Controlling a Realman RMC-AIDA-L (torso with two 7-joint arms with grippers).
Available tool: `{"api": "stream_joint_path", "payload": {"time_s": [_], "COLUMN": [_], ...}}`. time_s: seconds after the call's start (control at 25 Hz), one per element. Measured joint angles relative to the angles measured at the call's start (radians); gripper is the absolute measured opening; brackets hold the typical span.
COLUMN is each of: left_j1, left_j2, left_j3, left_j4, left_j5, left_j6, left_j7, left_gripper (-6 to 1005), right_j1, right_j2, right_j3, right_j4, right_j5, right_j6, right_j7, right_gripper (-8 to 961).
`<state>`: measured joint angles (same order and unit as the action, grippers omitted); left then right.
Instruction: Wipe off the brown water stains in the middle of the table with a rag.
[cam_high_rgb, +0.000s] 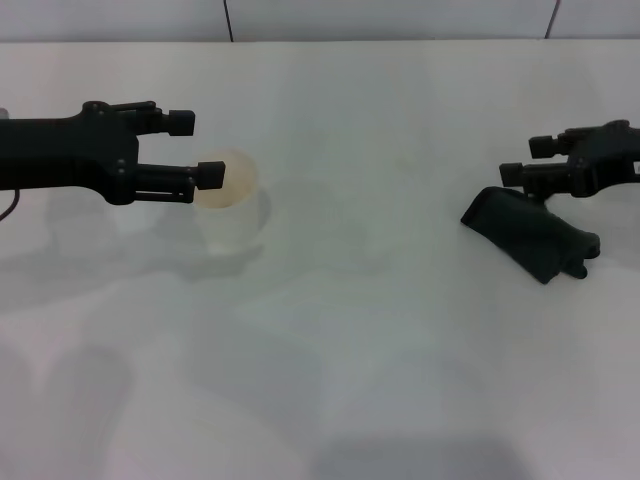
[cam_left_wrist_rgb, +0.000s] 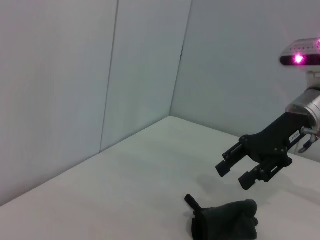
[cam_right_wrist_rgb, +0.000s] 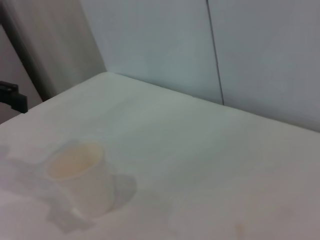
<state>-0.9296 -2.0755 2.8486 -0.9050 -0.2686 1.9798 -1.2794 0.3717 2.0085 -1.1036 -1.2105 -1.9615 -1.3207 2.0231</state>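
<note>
The dark rag (cam_high_rgb: 530, 232) lies crumpled on the white table (cam_high_rgb: 350, 340) at the right. My right gripper (cam_high_rgb: 525, 158) hovers open just behind and above it, empty. The left wrist view shows this gripper (cam_left_wrist_rgb: 239, 170) open above the rag (cam_left_wrist_rgb: 225, 225), not touching it. My left gripper (cam_high_rgb: 197, 148) is open and empty at the left, its fingertips well above a white cup (cam_high_rgb: 232, 205). No clear brown puddle shows in the middle of the table. The right wrist view shows only a faint orange speck (cam_right_wrist_rgb: 240, 229) on the surface.
The white cup (cam_right_wrist_rgb: 82, 175) stands upright at the left of the middle, with a pale tan inside. A grey panelled wall (cam_high_rgb: 400, 18) runs along the table's far edge. One fingertip of my left gripper (cam_right_wrist_rgb: 12, 95) shows in the right wrist view.
</note>
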Motion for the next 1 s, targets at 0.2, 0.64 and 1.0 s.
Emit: {"api": "stream_joint_path", "payload": {"time_s": [0.2,0.64,1.0], "left_j1": [0.003,0.010,0.020], "left_j2": [0.000,0.000,0.000], "left_j3": [0.000,0.000,0.000], "left_j4": [0.000,0.001,0.007], "left_j5": [-0.007,-0.014,-0.005], "left_j6": [0.000,0.003,0.008], "left_j7": [0.003,0.003,0.006], "left_gripper": [875,875,875], "right_j1": [0.005,0.006,0.018], "right_j2": [0.002,0.003,-0.002], "right_j3": [-0.007,-0.012,-0.012], "right_j4": [0.004,0.003,0.004], "right_j5": [0.014,0.039,0.030], "right_j6": [0.006,-0.064,-0.098], "right_j7": [-0.052,-0.151,-0.165], "right_gripper": [636,636,635]}}
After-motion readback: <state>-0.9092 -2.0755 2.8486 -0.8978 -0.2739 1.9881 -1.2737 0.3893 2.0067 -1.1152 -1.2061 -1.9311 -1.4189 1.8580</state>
